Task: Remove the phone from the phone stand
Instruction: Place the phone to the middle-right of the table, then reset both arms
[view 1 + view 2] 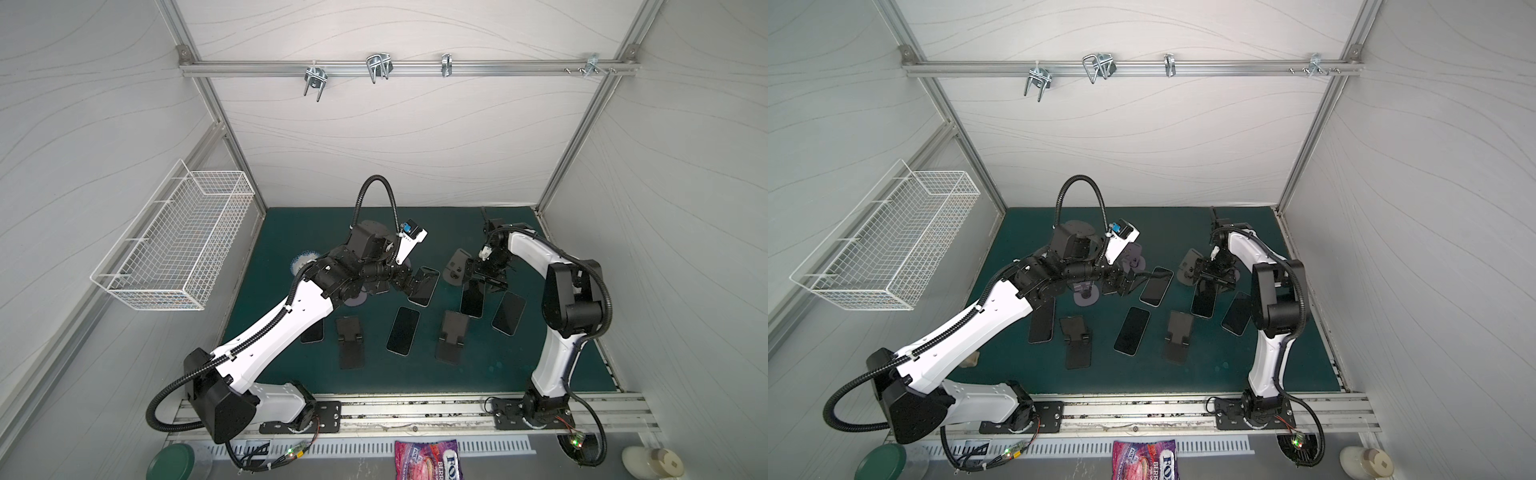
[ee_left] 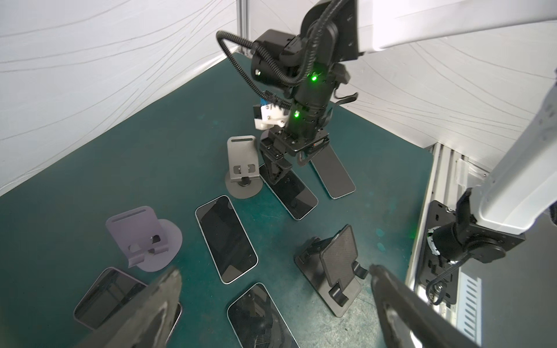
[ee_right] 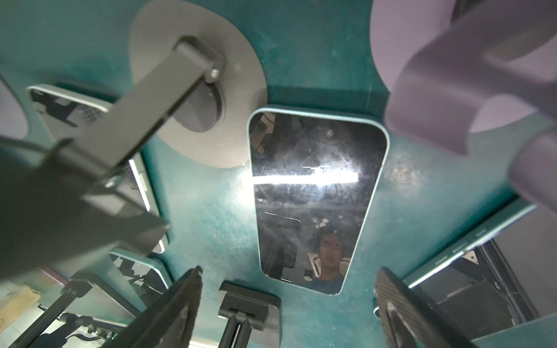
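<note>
Six lie flat on the surface (image 1: pixel 291 374): phone (image 1: pixel 472 303) and phone (image 1: pixel 509 313) at the right hand (image 1: pixel 484 282); phone (image 1: pixel 427 296), phone (image 1: pixel 403 331) and phone (image 2: pixel 111 296) about the left hand (image 1: pixel 415 287); phone (image 1: pixel 1042 324) back under its arm. Black folding type, two: stand (image 1: pixel 351 340), stand (image 1: pixel 451 336). Round-based stands (image 1: pixel 457 259): at least four, some half hidden. Wire basket (image 1: pixel 174 249): one.

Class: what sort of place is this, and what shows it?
Probably a robot test cell: white panels on an aluminium frame, left arm and right arm bolted to a base rail, phones and stands on a green mat.
</note>
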`<action>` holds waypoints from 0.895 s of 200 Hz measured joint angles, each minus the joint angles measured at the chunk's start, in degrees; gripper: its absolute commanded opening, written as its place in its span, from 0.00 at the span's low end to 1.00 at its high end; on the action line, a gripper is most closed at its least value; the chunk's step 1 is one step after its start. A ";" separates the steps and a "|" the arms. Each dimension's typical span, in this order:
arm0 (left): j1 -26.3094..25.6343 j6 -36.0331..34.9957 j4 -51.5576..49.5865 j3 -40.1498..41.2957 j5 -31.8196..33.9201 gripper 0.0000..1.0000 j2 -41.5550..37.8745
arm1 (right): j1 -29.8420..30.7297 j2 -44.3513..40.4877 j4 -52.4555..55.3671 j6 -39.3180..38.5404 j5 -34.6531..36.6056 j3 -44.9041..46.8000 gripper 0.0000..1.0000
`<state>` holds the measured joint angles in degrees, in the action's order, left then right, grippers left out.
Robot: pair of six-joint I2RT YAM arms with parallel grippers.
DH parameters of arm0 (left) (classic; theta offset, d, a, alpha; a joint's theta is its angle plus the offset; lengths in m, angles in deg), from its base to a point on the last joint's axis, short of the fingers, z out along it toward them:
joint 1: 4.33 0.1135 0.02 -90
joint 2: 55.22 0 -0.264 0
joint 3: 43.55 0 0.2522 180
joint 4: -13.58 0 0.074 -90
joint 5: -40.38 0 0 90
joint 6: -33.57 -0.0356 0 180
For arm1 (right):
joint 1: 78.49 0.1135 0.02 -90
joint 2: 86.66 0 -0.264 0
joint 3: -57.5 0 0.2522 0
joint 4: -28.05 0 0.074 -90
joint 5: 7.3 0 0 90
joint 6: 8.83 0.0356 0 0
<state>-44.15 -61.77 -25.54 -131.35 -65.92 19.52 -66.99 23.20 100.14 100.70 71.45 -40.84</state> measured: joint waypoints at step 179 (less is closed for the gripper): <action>2.97 0.28 4.92 1.49 9.31 0.99 -3.48 | -2.80 -10.45 2.36 -1.11 -0.20 -3.80 0.93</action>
<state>-41.17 -61.49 -20.63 -129.86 -56.60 16.04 -69.78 12.75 102.50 99.59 71.26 -44.64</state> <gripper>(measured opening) 0.987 0.932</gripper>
